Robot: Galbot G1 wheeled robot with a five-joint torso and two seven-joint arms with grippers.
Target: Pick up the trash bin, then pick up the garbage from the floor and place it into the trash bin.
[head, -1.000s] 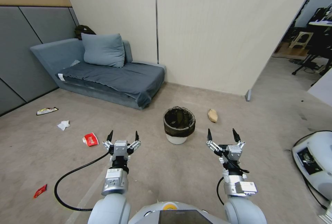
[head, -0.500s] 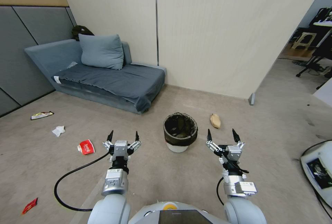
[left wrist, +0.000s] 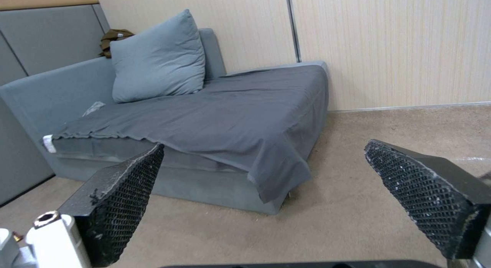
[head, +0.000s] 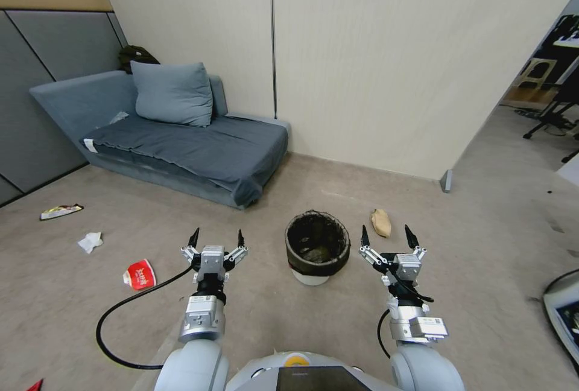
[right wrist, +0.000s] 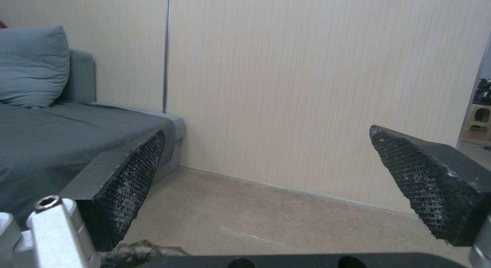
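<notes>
Hands (head: 216, 239) (head: 390, 236) spread — trash bin (head: 317, 247) upright, seemingly untouched

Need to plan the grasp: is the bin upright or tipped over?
Upright. The bin stands on its white base on the floor, its dark bag-wrapped rim facing up, between the left pincer and right pincer.

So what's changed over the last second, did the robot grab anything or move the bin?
Nothing was grabbed or let go. The whole head view has shifted, so the camera has moved with the robot; the trash bin now sits lower in view, between the two grippers. The left gripper and right gripper stay open and empty, held out ahead. The red-and-white wrapper and tan paper piece still lie on the floor.
</notes>
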